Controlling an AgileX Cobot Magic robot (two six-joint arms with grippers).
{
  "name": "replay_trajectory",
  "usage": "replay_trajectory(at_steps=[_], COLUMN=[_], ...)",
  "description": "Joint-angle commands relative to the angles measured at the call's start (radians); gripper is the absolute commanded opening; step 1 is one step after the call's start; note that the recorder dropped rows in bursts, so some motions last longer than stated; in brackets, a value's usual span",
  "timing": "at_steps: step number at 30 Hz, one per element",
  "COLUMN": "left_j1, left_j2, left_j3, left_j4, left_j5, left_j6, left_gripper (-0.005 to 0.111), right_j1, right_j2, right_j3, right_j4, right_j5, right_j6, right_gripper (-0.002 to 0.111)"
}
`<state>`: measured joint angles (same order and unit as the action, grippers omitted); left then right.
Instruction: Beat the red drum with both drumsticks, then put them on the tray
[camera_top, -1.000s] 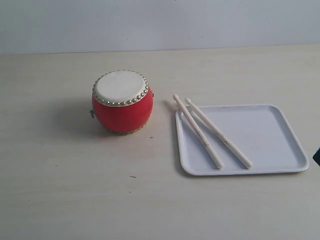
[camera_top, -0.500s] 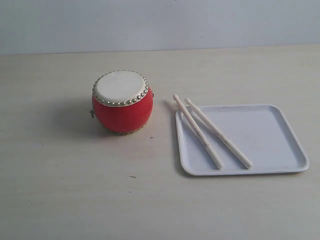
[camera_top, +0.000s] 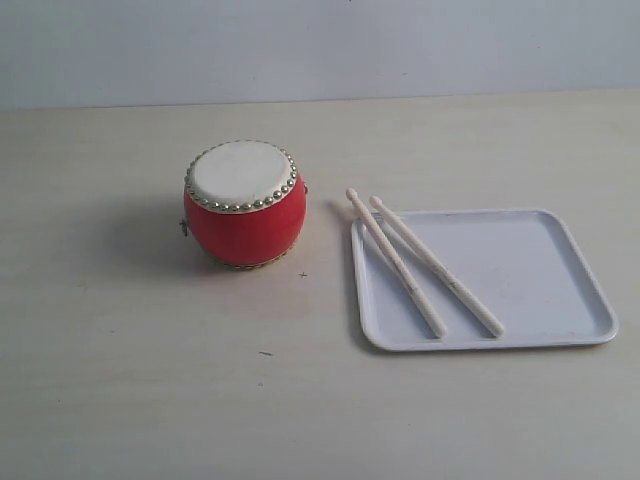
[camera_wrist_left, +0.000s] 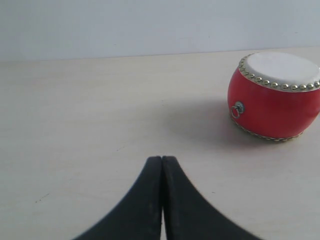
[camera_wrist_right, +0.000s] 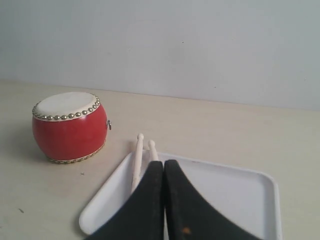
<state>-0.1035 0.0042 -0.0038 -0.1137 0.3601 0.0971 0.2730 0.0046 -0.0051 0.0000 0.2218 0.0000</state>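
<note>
The red drum (camera_top: 245, 204) with its cream skin and gold studs stands upright on the table, left of the white tray (camera_top: 540, 270). Two pale drumsticks (camera_top: 428, 265) lie side by side across the tray's left part, their rounded tips poking over its far-left rim toward the drum. Neither arm shows in the exterior view. In the left wrist view my left gripper (camera_wrist_left: 162, 159) is shut and empty over bare table, the drum (camera_wrist_left: 274, 96) off to one side. My right gripper (camera_wrist_right: 164, 163) is shut and empty above the tray (camera_wrist_right: 250, 190), hiding most of both drumsticks (camera_wrist_right: 138, 155).
A pale wooden table (camera_top: 120, 380) carries everything, and a plain light wall (camera_top: 320, 45) rises behind its far edge. A few small dark specks (camera_top: 264, 353) mark the tabletop in front of the drum.
A dark bit of the right arm at the exterior view's right edge one second ago has left the picture. Drum, tray and sticks have not moved.
</note>
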Motion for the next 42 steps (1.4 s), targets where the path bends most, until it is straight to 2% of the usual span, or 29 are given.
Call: replay_trajectory(at_steps=[1, 25, 42], left_j1=[0.002, 0.002, 0.002], left_j2=[-0.004, -0.004, -0.004], left_j3=[0.004, 0.004, 0.004], left_j4=[-0.001, -0.001, -0.001], left_j5=[-0.006, -0.006, -0.006], left_j6=[0.002, 0.002, 0.002], left_gripper=[0.0, 0.0, 0.0], right_j1=[0.0, 0.0, -0.125], right_j2=[-0.005, -0.005, -0.005], right_j3=[0.005, 0.005, 0.005], right_j4=[-0.01, 0.0, 0.0], right_j5=[-0.005, 0.0, -0.029], right_j6=[0.005, 0.0, 0.0], right_gripper=[0.0, 0.0, 0.0])
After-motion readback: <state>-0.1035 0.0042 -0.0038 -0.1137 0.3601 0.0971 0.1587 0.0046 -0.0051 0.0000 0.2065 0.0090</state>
